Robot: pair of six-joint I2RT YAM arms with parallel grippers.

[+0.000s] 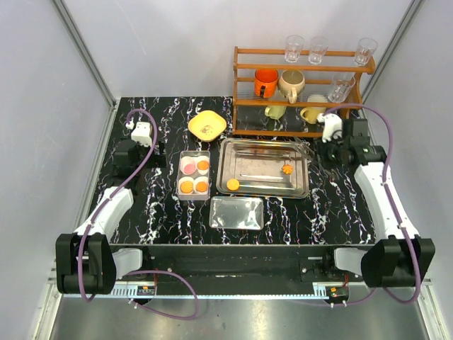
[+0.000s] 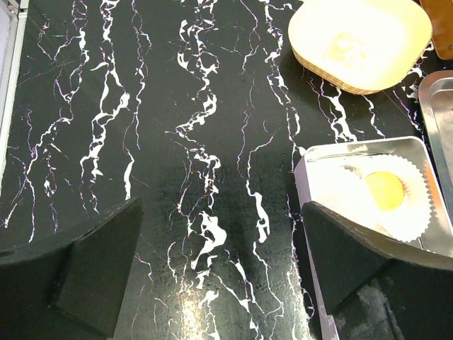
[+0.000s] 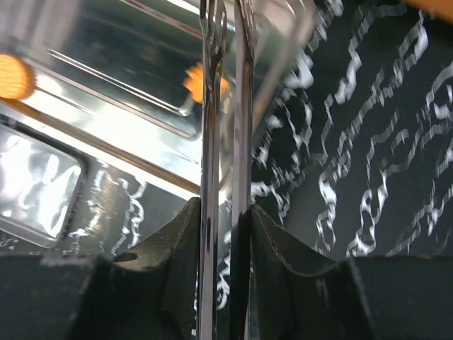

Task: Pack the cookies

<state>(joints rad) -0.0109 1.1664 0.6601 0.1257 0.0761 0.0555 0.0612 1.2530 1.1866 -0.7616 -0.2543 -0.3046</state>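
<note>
Between pale walls [image 1: 42,106], a black veined table [image 1: 325,212] bears a tray [image 1: 263,187] with cookies [image 1: 233,184].

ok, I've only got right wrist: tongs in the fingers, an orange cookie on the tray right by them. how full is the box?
Observer: Top view: the box has four paper cups, all filled, with three orange cookies and one pink cookie.
Operator: what's left on the tray?
Observer: Two, both orange: the scalloped one by your tongs, and a round one at the left front of the tray.
Operator: left arm in the way?
Observer: No. Left gripper hangs over bare table left of the box, fingers open, empty.
</note>
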